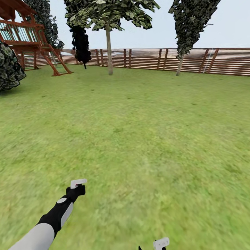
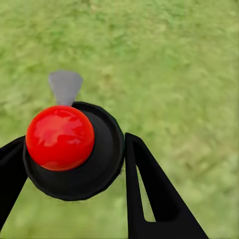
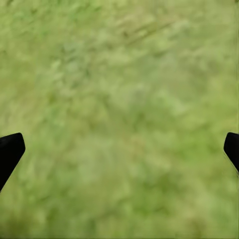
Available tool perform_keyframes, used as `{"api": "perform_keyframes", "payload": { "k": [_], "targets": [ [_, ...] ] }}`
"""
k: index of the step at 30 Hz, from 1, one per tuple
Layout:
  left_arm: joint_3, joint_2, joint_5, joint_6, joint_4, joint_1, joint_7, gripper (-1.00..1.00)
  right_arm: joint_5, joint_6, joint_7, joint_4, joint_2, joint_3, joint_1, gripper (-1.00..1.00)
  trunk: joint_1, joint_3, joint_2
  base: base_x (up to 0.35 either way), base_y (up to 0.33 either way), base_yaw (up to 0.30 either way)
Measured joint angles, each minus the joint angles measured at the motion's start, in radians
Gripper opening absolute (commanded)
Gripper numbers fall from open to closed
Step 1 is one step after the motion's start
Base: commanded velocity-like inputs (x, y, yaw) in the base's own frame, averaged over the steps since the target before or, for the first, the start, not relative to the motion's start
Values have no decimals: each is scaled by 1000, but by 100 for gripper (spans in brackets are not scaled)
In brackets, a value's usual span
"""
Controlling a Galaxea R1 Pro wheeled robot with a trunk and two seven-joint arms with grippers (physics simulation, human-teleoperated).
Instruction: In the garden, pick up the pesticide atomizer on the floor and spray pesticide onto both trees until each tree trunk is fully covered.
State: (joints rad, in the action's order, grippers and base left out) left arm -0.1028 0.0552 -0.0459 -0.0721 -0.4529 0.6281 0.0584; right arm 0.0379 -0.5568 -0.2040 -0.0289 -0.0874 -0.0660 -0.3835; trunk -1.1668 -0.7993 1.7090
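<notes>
Left wrist view: atomizer (image 2: 74,149) clamped between left gripper (image 2: 74,164) fingers; right gripper (image 3: 119,149) jaws spread.

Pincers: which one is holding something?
The left pincer: the black, red-topped atomizer sits between its fingers. The right pincer is open over grass.

Ahead of me the lawn (image 1: 146,132) lies flat and open all the way to the slatted fence (image 1: 194,60), with room for either arm to swing. Obstacles stand only at the far edge: a thin-trunked tree (image 1: 109,45), a dark columnar tree (image 1: 189,31), a wooden play frame (image 1: 31,41) and a shrub (image 1: 8,67) at my left.
</notes>
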Motion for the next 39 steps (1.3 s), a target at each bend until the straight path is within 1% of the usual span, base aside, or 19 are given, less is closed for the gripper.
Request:
{"api": "perform_keyframes", "payload": {
  "k": [39],
  "targets": [
    [-1,0,0,-2,-1,0,1,-100,0,0,0,1,0,0,0,100,0,0,0,338,12,0]
  ]
}}
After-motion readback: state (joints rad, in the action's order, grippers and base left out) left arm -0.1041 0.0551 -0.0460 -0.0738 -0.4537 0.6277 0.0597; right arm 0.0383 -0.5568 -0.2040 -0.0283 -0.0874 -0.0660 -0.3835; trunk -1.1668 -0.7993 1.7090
